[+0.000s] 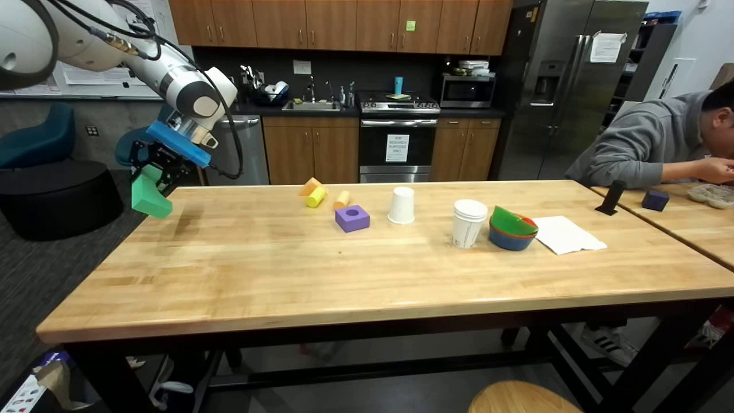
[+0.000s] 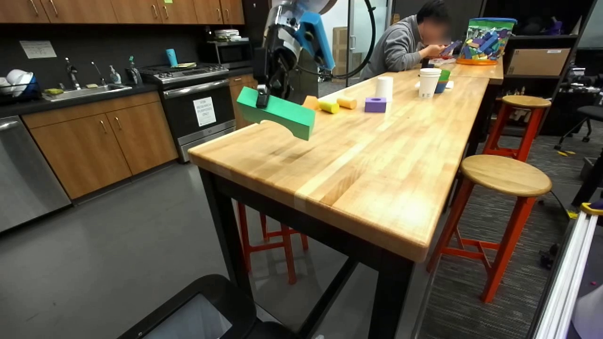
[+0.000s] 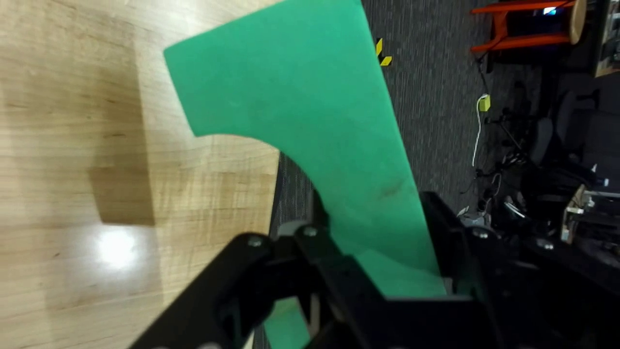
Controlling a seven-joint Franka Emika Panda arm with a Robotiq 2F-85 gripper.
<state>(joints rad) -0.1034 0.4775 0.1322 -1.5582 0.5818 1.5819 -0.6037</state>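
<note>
Green arched block is pinched in the gripper, one end reaching over the tabletop below. Steady pressure and slow movement would probably prevent tilting.

The arch is sitting in the tool near the end of the tabletop. Right of the tool in an exterior view, cylinders and a cuboid are lying; then cups are standing, bowls resting past them.
</note>
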